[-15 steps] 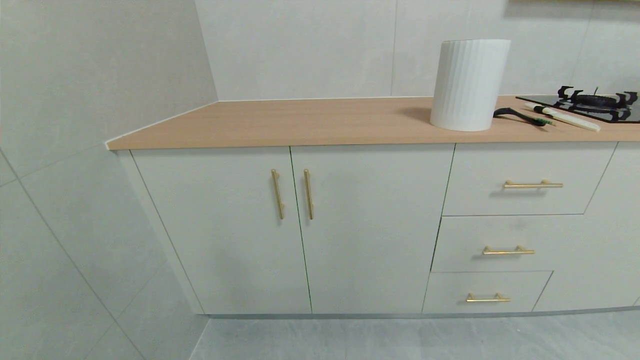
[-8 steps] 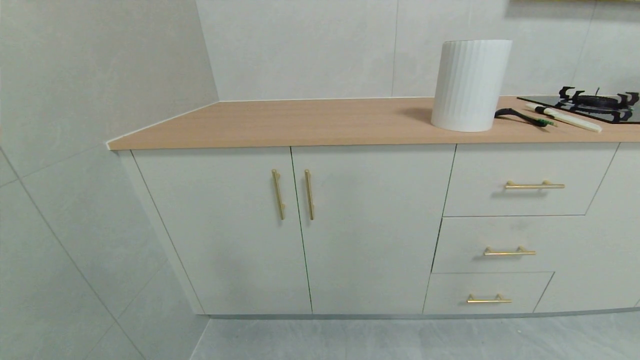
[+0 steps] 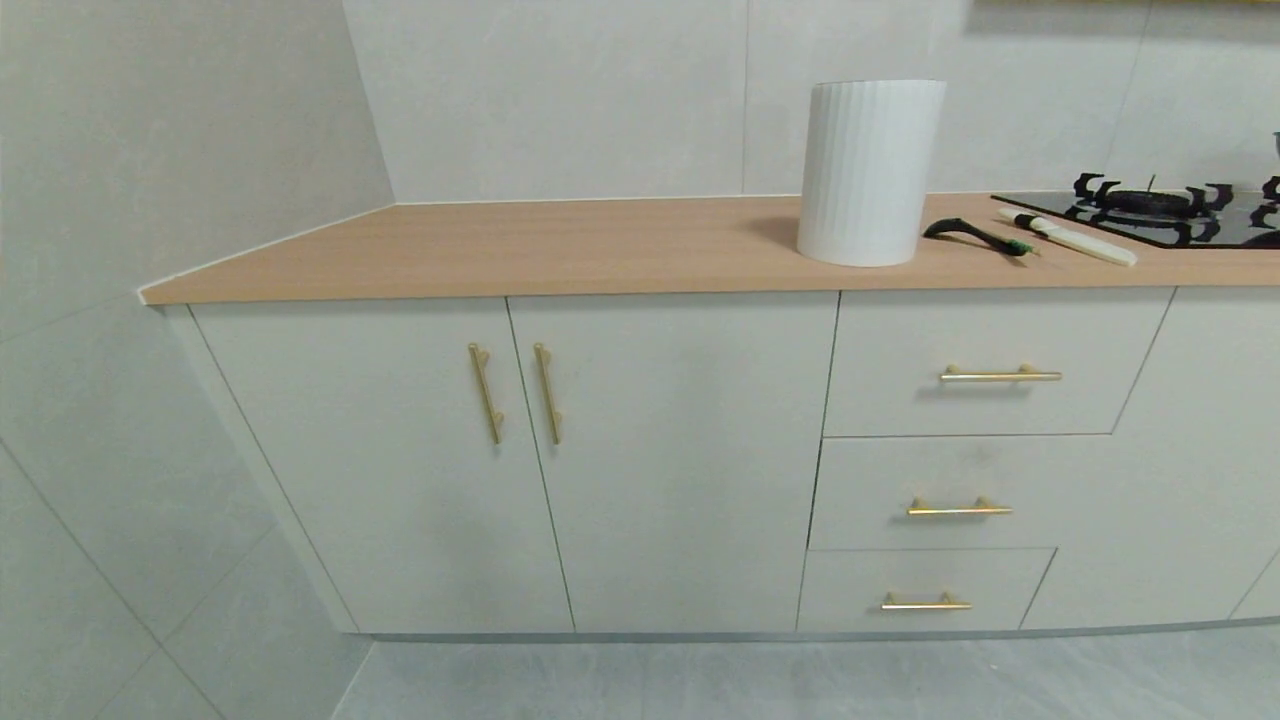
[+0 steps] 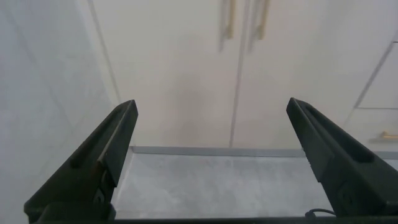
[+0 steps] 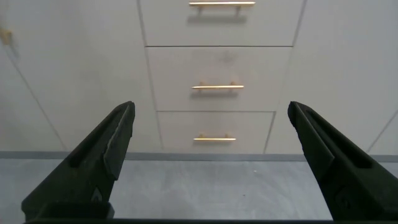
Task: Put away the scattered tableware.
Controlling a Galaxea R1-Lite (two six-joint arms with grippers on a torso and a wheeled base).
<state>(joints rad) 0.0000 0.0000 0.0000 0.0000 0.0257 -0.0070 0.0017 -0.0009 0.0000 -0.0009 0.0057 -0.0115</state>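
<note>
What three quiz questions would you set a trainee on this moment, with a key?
1. True or false: the white ribbed container stands upright on the countertop.
2. Where do the scattered utensils lie?
A. on the countertop, between the container and the hob
B. in an open drawer
C. on the floor
3. Fill in: the fingers of the left gripper and of the right gripper are both ____, with nothing between them.

Key: 1 true; 2 A; 3 open.
</note>
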